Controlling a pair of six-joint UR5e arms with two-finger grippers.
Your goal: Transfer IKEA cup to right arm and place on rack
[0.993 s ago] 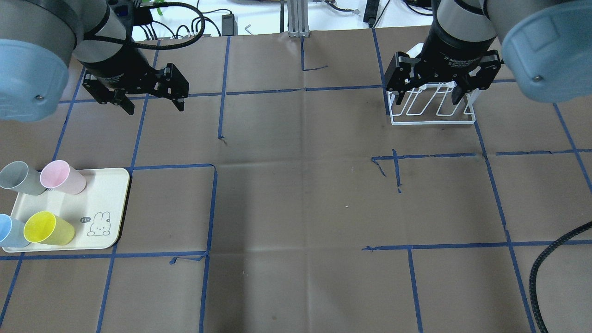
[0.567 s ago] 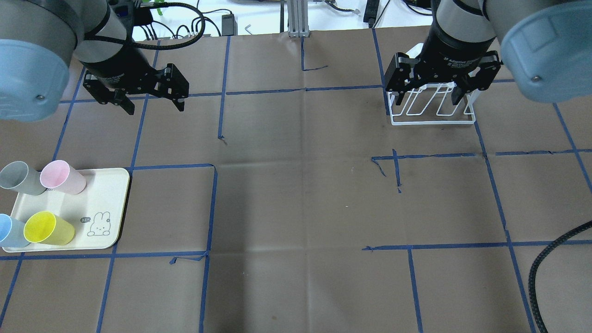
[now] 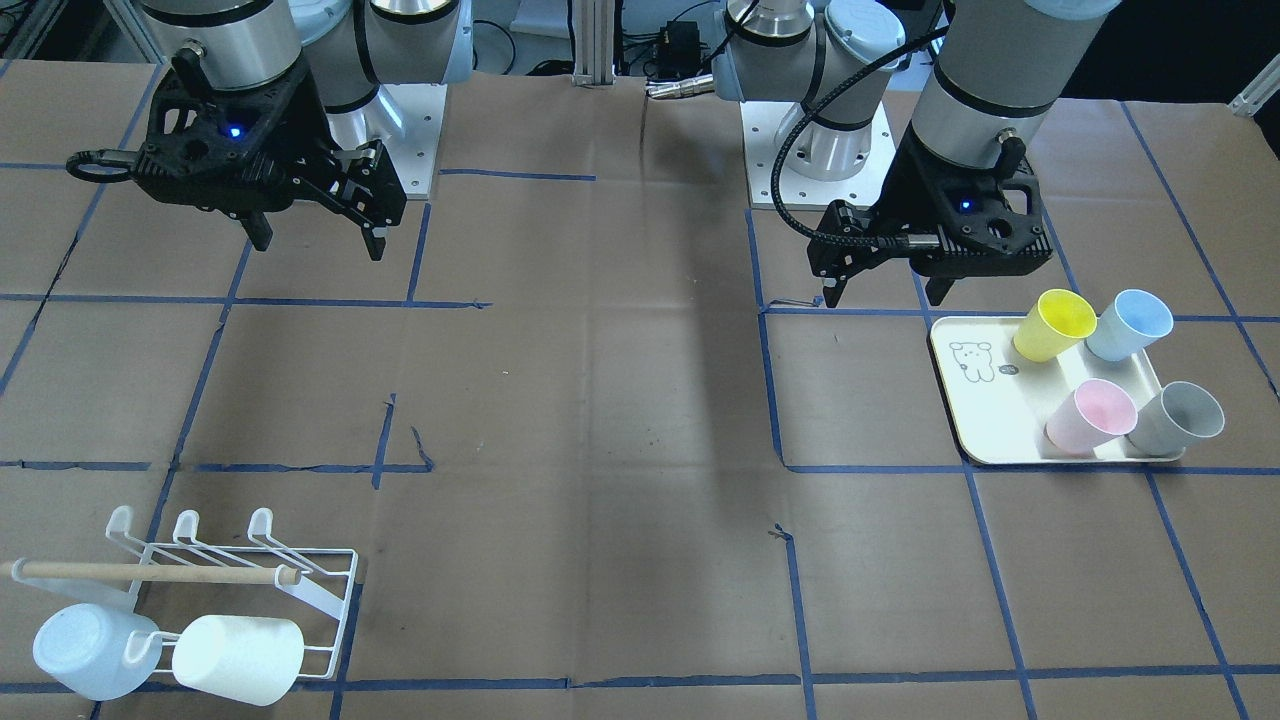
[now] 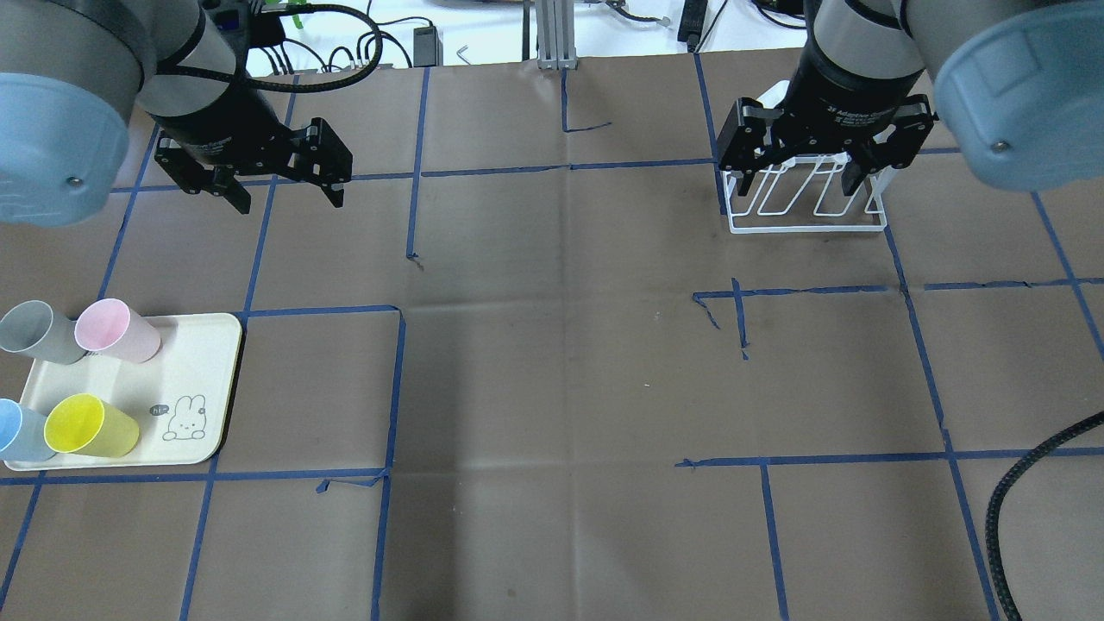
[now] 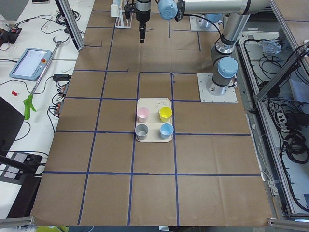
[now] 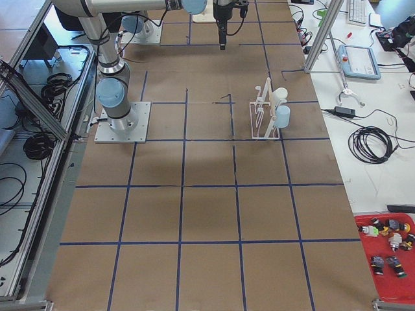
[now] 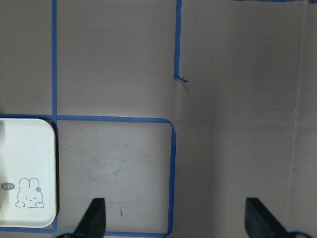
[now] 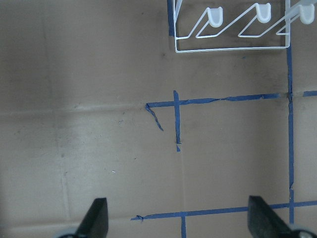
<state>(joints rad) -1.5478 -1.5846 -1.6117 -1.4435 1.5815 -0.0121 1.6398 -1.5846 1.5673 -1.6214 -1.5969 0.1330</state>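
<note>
Four IKEA cups stand on a cream tray (image 4: 203,362) at the left: yellow (image 4: 86,425), pink (image 4: 116,329), grey (image 4: 34,331) and blue (image 4: 15,431). My left gripper (image 4: 287,200) is open and empty, in the air beyond the tray; in the front view (image 3: 880,295) it hangs just behind the yellow cup (image 3: 1052,323). My right gripper (image 4: 799,188) is open and empty in the air short of the white wire rack (image 4: 806,228). The rack (image 3: 320,600) holds a pale blue cup (image 3: 85,650) and a white cup (image 3: 238,655) on its far prongs. Its near prongs (image 8: 216,15) are bare.
Brown paper with blue tape lines covers the table. A black corrugated hose (image 4: 1018,500) loops at the near right edge. Cables and an aluminium post (image 4: 552,34) lie past the far edge. The tray corner with the bunny drawing (image 7: 29,193) shows in the left wrist view.
</note>
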